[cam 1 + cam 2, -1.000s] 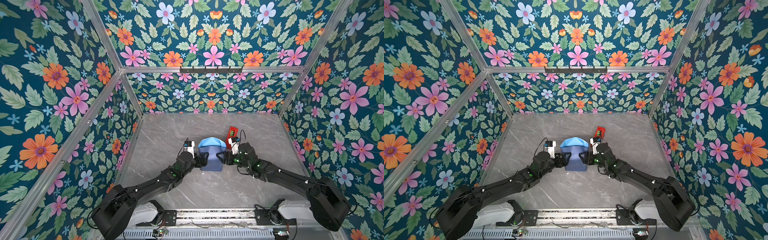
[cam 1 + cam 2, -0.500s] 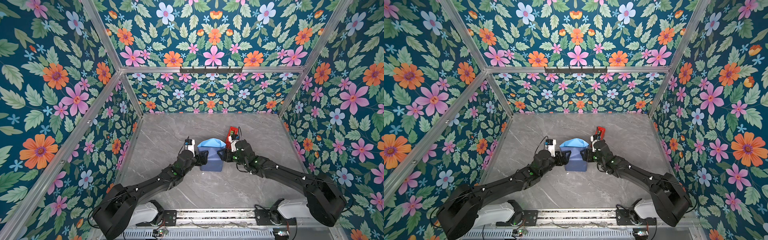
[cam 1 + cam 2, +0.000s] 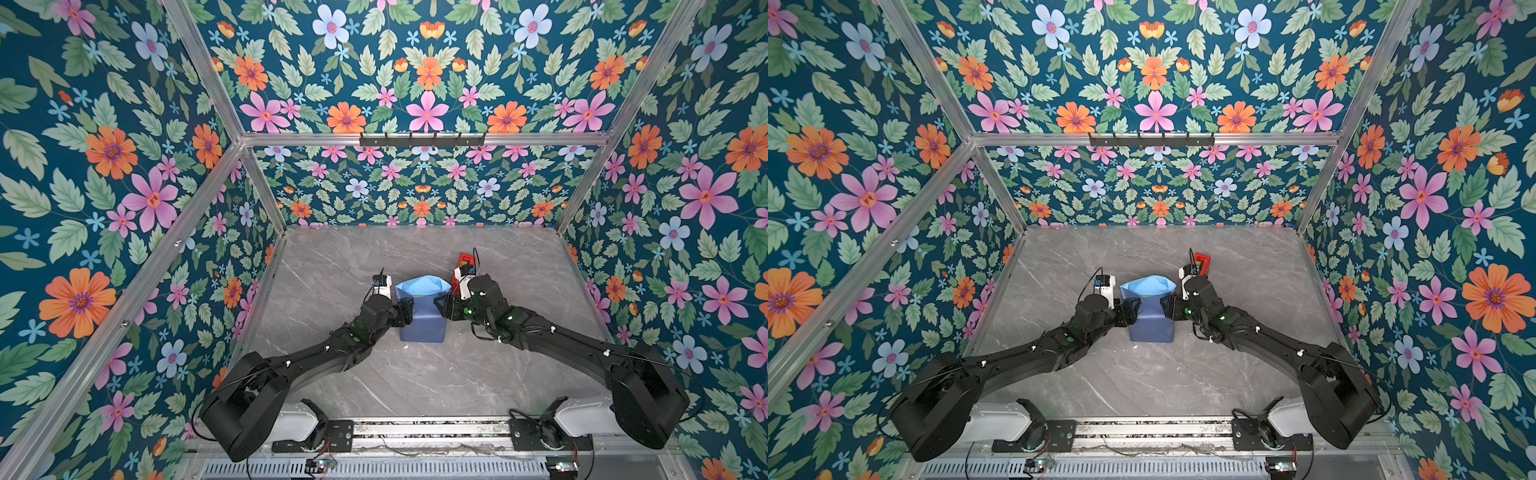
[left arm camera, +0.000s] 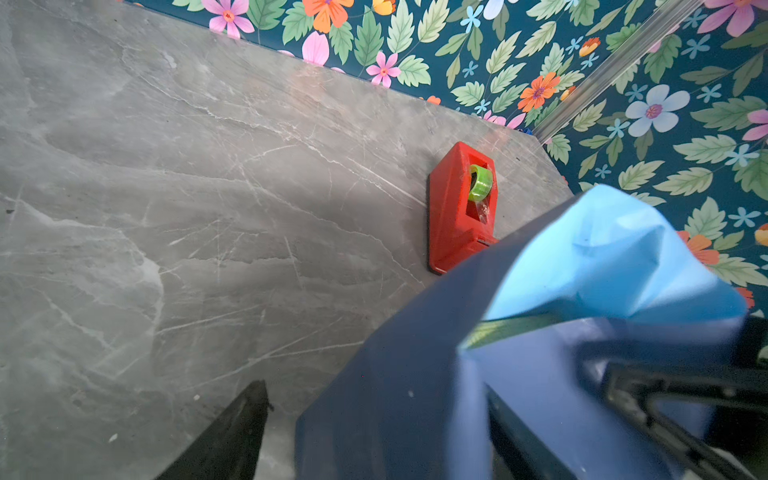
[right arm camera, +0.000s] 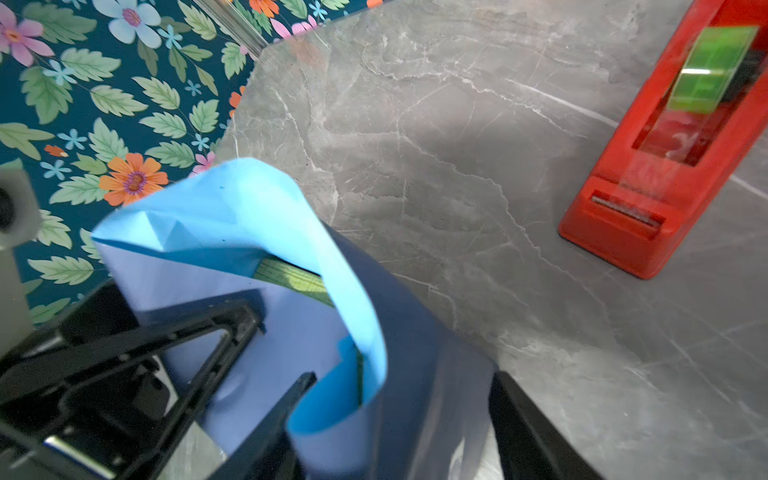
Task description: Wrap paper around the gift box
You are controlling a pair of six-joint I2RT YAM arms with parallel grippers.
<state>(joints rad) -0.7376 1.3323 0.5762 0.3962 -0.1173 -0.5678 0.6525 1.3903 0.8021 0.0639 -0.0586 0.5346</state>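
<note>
the gift box (image 5: 289,274) is hidden inside the paper (image 3: 422,324) except for a green sliver in both wrist views; the tape dispenser (image 5: 665,166) is blurred and cut off by the edge in the right wrist view, and partly hidden behind the right arm (image 3: 482,291) in both top views.

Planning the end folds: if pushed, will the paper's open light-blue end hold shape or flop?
Probably flops: the paper stands open beyond the gift box as a creased, curling flap. It should crease rather than spring back, judging by its wrinkles. Over the gift box it likely feels firmer.
</note>
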